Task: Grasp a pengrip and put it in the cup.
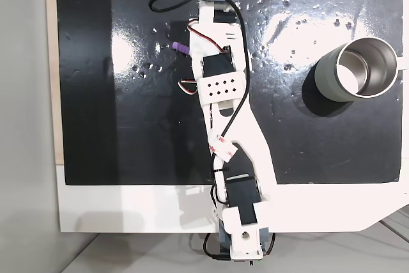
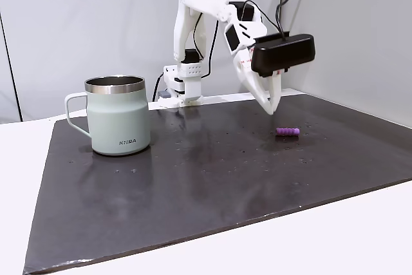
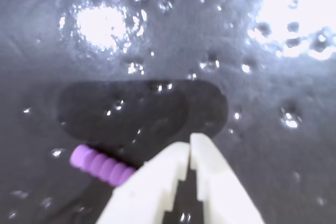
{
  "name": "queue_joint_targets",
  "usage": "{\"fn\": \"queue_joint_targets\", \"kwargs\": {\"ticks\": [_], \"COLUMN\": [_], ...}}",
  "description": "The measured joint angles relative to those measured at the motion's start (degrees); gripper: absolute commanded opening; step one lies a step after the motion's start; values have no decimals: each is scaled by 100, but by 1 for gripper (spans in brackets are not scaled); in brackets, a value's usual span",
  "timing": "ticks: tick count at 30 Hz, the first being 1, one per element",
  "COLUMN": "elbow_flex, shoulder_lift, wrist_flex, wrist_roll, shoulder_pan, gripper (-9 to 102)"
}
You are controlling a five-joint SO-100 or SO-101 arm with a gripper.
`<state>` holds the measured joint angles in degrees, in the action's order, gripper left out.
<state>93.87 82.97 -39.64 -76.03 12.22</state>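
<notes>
The approach is under way: the gripper [image 3: 190,145], fingers nearly together and empty, hangs above the mat just beside the purple pengrip [image 3: 101,165], so it must open and shift over before carrying to the cup [image 2: 120,115].

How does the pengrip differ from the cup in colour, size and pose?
The pengrip is purple, while the cup is grey-green with a shiny steel rim. The pengrip is tiny, far narrower than the cup's mouth. The pengrip lies on its side; the cup stands upright. Both rest on the black mat, untouched by the gripper.
</notes>
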Motion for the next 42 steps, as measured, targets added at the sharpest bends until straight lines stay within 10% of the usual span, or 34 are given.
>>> {"fn": "queue_joint_targets", "kwargs": {"ticks": [11,42], "elbow_flex": [-9,-3771], "shoulder_lift": [-738,-2188], "wrist_flex": [334,-3990], "wrist_roll": [-88,-3234], "shoulder_pan": [176,571], "gripper": [6,24]}}
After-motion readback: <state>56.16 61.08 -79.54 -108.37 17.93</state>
